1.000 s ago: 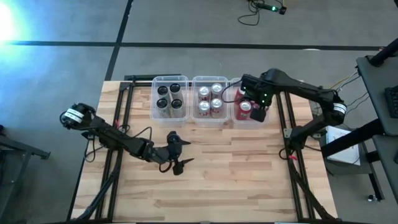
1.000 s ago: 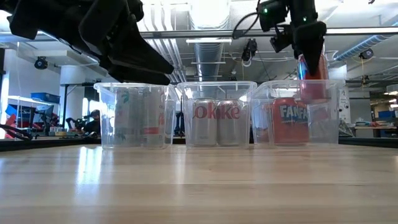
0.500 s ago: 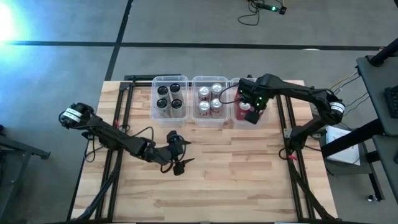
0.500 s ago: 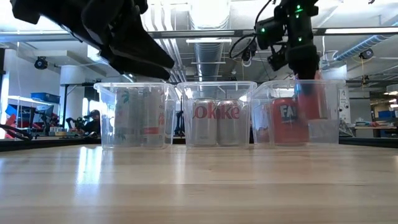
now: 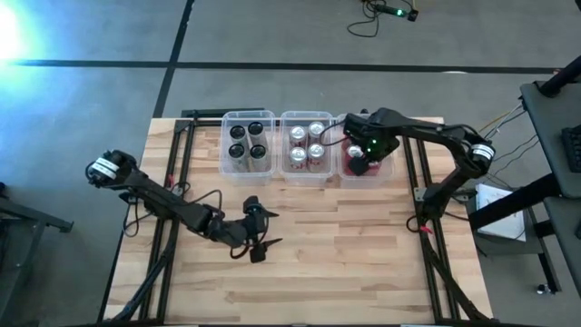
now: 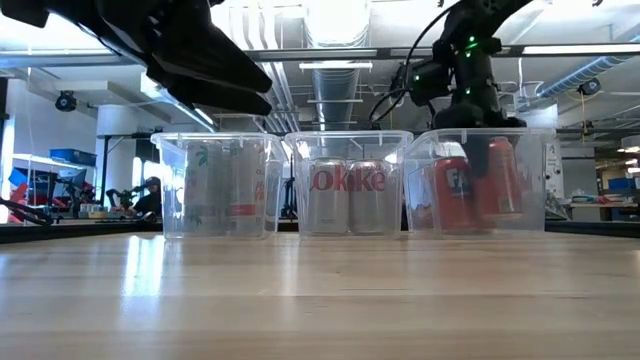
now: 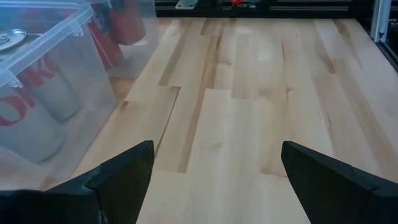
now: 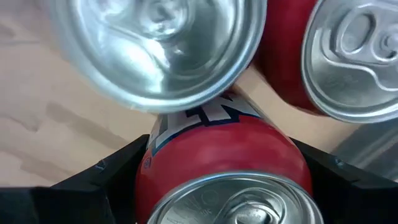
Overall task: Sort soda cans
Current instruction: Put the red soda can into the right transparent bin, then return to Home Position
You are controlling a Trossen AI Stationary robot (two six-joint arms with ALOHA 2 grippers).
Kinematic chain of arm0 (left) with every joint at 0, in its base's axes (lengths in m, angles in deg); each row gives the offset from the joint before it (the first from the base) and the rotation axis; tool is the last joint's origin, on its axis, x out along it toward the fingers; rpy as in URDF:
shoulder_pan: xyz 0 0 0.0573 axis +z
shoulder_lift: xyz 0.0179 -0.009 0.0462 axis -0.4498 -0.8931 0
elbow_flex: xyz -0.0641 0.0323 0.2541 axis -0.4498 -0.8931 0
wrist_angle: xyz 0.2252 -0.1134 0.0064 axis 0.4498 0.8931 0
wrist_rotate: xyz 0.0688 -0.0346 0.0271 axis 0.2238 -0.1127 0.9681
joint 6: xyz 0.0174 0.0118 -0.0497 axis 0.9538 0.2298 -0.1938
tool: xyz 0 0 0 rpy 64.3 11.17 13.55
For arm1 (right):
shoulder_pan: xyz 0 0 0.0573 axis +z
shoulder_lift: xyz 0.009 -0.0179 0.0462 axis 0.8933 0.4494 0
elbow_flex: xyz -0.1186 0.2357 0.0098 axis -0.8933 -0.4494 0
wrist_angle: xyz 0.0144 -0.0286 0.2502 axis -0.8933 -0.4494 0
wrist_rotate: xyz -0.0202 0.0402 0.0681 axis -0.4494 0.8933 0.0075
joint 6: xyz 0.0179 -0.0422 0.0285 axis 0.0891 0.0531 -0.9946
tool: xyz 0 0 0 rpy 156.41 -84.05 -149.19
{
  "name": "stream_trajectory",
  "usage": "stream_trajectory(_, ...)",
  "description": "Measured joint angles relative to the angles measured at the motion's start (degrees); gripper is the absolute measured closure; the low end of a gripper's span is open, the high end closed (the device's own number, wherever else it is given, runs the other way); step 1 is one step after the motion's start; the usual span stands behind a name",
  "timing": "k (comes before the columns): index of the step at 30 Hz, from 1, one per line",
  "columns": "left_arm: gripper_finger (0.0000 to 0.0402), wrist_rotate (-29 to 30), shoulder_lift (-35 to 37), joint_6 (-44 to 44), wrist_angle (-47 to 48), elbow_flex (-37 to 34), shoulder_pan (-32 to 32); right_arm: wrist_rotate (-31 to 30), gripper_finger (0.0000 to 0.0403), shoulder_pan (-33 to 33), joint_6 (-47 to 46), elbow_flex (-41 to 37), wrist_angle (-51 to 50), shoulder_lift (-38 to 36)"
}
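Observation:
Three clear bins stand in a row at the far side. The left bin (image 5: 248,120) holds several pale soda cans (image 5: 238,152) with black tops, the middle bin (image 5: 306,118) several silver ones (image 5: 297,154), and the right bin (image 5: 388,168) red ones (image 6: 452,195). My right gripper (image 5: 360,163) reaches down into the right bin, shut on a red can (image 8: 227,155) next to two other cans (image 8: 354,56). My left gripper (image 5: 254,238) hovers open over the bare table in front of the bins, with nothing between its fingers (image 7: 124,180). My right gripper pinches the red can's round side wall (image 8: 155,165) between its two fingers (image 8: 118,183), just below the silver top. The fingers come from above, pointing down. The can (image 6: 497,180) stands upright low inside the right bin; whether it rests on the floor, I cannot tell.
The wooden table (image 5: 345,254) stretches wide in front of the bins. Black frame rails (image 5: 172,182) run along the table's left and right sides, and cables trail beside my left arm (image 5: 145,186).
My right gripper has gone down and a little toward the table's left edge, carrying the red can from above the right bin's rim to low inside it. The can has stayed upright and the gripper has kept its hold.

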Motion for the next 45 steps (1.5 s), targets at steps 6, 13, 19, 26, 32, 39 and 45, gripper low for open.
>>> stream_trajectory(6, 0.0066, 0.00, 0.73, 0.07, 0.00, 0.00, -1.28, -0.25, 0.0084, 0.00, -1.24, -0.74, 0.69, 2.37)
stream_trajectory(13, 0.0066, 0.35, 1.12, 0.89, 0.10, 0.00, -2.05, -0.75, 0.0055, 0.04, 0.83, -0.77, 1.90, 2.49)
stream_trajectory(19, 0.0066, 0.37, 1.86, 0.76, 1.79, -0.06, -2.22, -0.26, 0.0047, 0.02, 3.09, 3.08, -0.90, -1.46)
stream_trajectory(26, 0.0066, -0.07, 8.98, -0.86, 10.46, 0.00, -2.40, -4.28, 0.0062, 1.16, 3.71, 10.33, -3.45, -9.92)
stream_trajectory(32, 0.0066, 0.56, 18.06, -5.86, 20.04, 0.00, -2.38, -5.02, 0.0083, 7.44, 7.88, 8.23, 9.70, -20.30)
stream_trajectory(39, 0.0066, 0.57, 22.49, -1.85, 19.44, 0.00, -2.28, -5.19, 0.0134, 21.95, 8.99, -4.78, 37.92, -27.08)
stream_trajectory(45, 0.0066, 0.45, 21.07, -4.85, 18.98, -0.20, -1.96, -5.39, 0.0187, 32.63, 14.18, -21.77, 74.97, -22.27)
